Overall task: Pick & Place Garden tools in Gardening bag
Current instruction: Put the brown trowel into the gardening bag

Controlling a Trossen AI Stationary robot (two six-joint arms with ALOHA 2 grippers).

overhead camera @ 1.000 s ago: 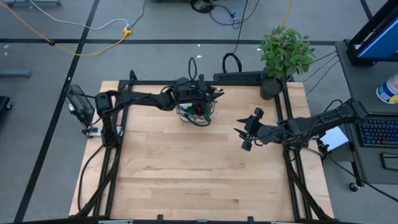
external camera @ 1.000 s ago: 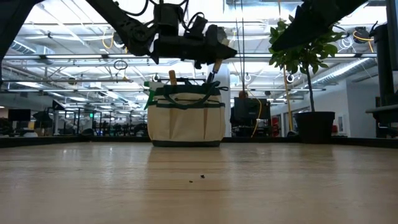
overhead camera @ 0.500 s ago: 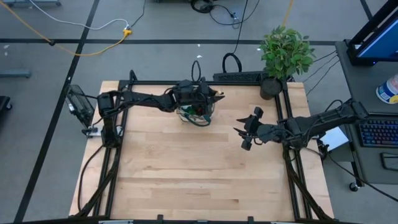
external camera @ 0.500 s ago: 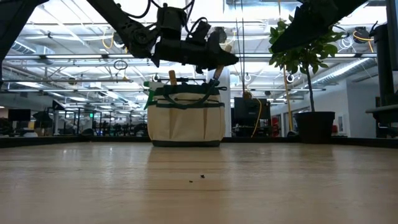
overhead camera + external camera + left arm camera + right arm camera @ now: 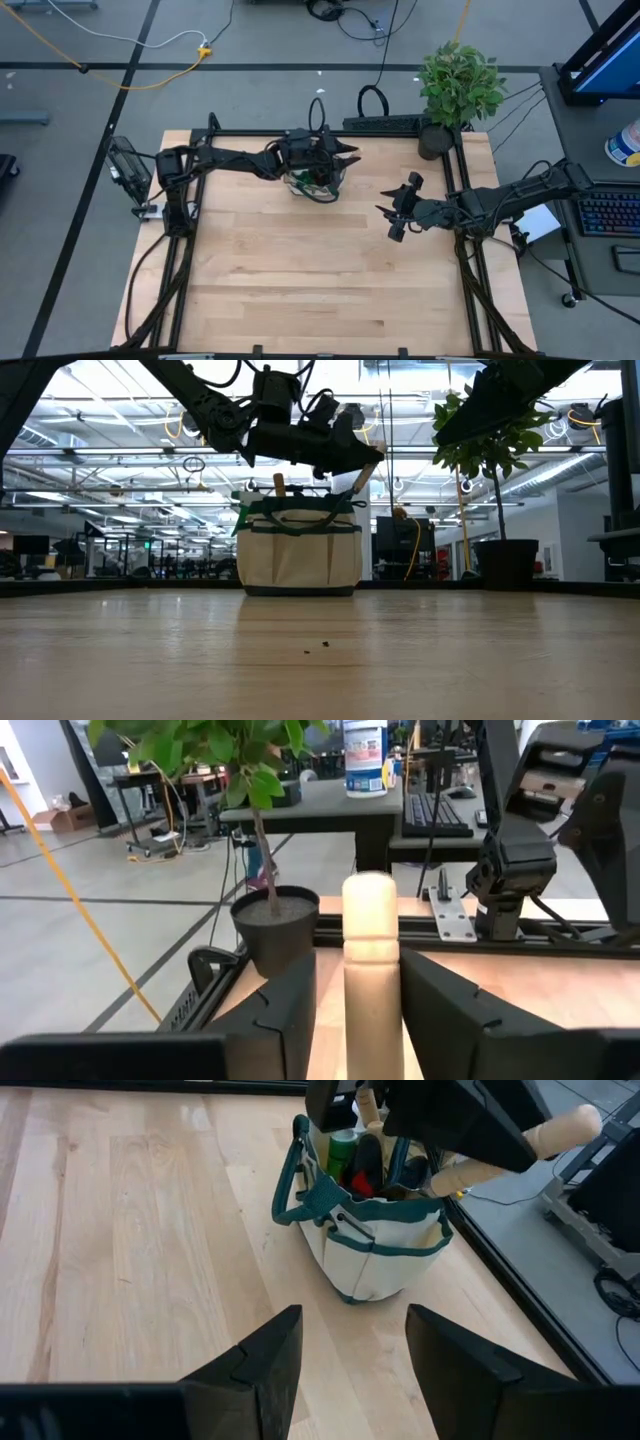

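The beige gardening bag (image 5: 315, 185) with green trim stands upright on its base at the table's far middle; it also shows in the low view (image 5: 300, 550) and the right wrist view (image 5: 375, 1250). Several tools stick up out of it, with a red and a green item among them. My left gripper (image 5: 358, 455) hovers over the bag's right rim, part open around a wooden tool handle (image 5: 370, 950). My right gripper (image 5: 398, 212) hangs open and empty over the table's right half, its fingers (image 5: 250, 1365) pointing toward the bag. My left gripper has the wooden handle (image 5: 370, 1010) loose between its two fingers, which lie along it. The handle's rounded free end (image 5: 370, 890) sticks out past the fingertips. The tool is tilted, its free end (image 5: 374, 453) up and toward the table's right, its lower part (image 5: 352, 488) behind the bag's rim.
A potted green plant (image 5: 460, 85) stands at the table's far right corner, just inside the black frame rail (image 5: 452, 170). Bare wooden tabletop (image 5: 300, 280) spreads over the near half. A desk with a keyboard (image 5: 610, 215) stands right of the table.
My left gripper has stayed over the bag and tipped a little; the wooden handle in it now leans more toward the table's right, its free end higher beside the gripper. The bag has stayed in place.
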